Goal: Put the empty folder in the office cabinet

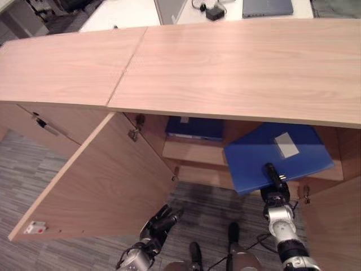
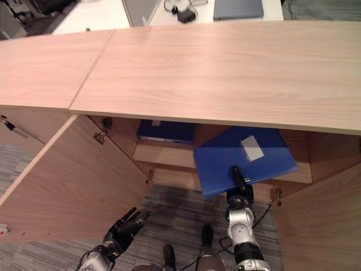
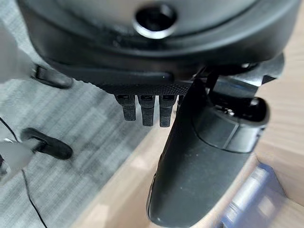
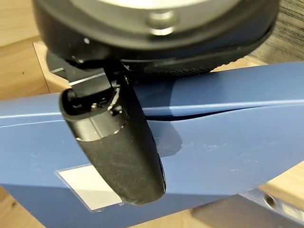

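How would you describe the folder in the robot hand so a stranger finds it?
Look under the long wooden top, into the open cabinet. The folder sticks out over the shelf, pinched by the right robot hand. Unlike the darker folder lying behind, it is bright blue with a white label.

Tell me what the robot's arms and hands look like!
Each arm is made of shiny silver-grey ringed sections, seen best on the right arm. Both end in dark, nearly black hands. The left hand has slim black fingers in a row and a thick, rounded thumb. The right hand shows a fat, smooth black thumb too. A dark round fitting sits at each wrist.
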Controlling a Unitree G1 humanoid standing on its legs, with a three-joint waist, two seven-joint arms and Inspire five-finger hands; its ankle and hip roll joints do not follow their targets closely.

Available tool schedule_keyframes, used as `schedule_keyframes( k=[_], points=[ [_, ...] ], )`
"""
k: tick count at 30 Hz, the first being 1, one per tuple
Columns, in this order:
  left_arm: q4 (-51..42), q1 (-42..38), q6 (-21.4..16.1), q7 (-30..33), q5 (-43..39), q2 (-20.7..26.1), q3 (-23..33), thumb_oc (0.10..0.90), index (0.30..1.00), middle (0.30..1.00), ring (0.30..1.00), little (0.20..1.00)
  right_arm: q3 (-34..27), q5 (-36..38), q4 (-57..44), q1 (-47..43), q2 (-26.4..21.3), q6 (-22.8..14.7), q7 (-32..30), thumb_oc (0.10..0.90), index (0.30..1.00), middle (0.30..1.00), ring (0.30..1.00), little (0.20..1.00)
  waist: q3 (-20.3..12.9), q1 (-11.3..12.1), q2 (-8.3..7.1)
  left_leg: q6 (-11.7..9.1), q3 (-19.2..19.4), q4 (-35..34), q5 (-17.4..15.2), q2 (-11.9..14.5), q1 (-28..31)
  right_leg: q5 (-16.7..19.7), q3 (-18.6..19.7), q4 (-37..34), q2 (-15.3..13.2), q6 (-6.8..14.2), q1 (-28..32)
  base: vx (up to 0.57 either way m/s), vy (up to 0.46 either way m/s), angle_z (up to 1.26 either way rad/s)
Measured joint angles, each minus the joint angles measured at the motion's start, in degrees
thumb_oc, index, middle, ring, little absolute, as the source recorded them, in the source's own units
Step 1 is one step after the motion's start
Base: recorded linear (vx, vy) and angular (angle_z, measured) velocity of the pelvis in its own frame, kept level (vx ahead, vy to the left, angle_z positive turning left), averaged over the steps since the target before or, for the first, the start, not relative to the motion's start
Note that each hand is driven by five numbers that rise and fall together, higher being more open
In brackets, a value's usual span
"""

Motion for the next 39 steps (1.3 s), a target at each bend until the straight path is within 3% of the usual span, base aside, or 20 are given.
schedule_keyframes(
  k=[6, 11, 17, 27, 34, 39],
  points=[
    [9.2, -4.3, -0.7, 2.8, 1.2, -3.2, 5.2, 0.800, 0.900, 0.900, 0.900, 0.900, -0.1, 0.0, 0.2, -7.3, -1.4, -0.7, -3.2, 0.400, 0.300, 0.300, 0.300, 0.300, 4.0, 0.1, -1.06, -0.4, 0.3, 0.0, 1.2, 0.0, -5.5, 1.2, 0.5, 0.3, 0.2, -1.0, -5.8, -0.03, -0.034, -0.03],
    [8.5, -5.7, -3.1, 6.3, 12.4, -3.1, 5.5, 0.800, 0.900, 0.900, 0.900, 0.900, -0.1, -0.1, -0.1, -17.4, -3.4, -5.3, -4.9, 0.400, 0.300, 0.300, 0.300, 0.300, 7.5, 1.0, 0.28, -0.5, 0.4, 0.0, 2.0, 0.0, -9.0, 2.1, 1.1, 0.4, 0.3, -1.5, -9.3, -0.02, -0.022, -0.01],
    [9.7, -9.5, -5.5, 8.5, 14.7, -3.1, 7.5, 0.800, 0.900, 0.900, 0.900, 0.900, -0.2, -0.1, -0.1, -28.7, -9.6, -8.4, -7.8, 0.400, 0.300, 0.300, 0.300, 0.300, 11.6, 2.2, 1.93, -0.5, 0.3, 0.0, 2.8, -0.1, -12.8, 3.3, 0.9, 0.4, 0.2, -2.6, -13.0, 0.00, -0.020, 0.02],
    [10.8, -10.9, -6.4, 8.6, 14.9, -3.0, 7.4, 0.800, 0.900, 0.900, 0.900, 0.900, -3.8, 0.0, 0.0, -36.8, -14.3, -13.1, -11.7, 0.400, 0.300, 0.300, 0.300, 0.300, 11.8, 3.2, 2.02, -0.6, 0.2, 0.0, 3.0, -0.3, -15.4, 3.6, 0.9, 0.4, 0.0, -2.9, -15.6, 0.00, -0.008, 0.00],
    [10.7, -10.7, -6.7, 8.5, 15.9, -2.0, 7.3, 0.800, 0.900, 0.900, 0.900, 0.900, -3.8, 0.1, 6.7, -41.6, -17.8, -12.8, -12.5, 0.400, 0.300, 0.300, 0.300, 0.300, 11.8, 3.4, 2.06, -0.5, 0.2, 0.0, 3.5, -0.7, -16.9, 3.9, 1.0, 0.4, -0.3, -2.9, -17.3, 0.00, -0.009, 0.00],
    [10.6, -10.7, -6.8, 8.4, 16.0, -1.4, 7.2, 0.800, 0.900, 0.900, 0.900, 0.900, -3.1, 1.0, 10.3, -46.0, -21.0, -10.9, -12.9, 0.405, 0.307, 0.307, 0.307, 0.307, 12.6, 3.4, 3.64, -0.4, 0.3, 0.0, 3.6, -0.9, -17.8, 4.2, 1.1, 0.4, -0.5, -2.8, -18.1, 0.00, 0.000, 0.00]
  ],
)
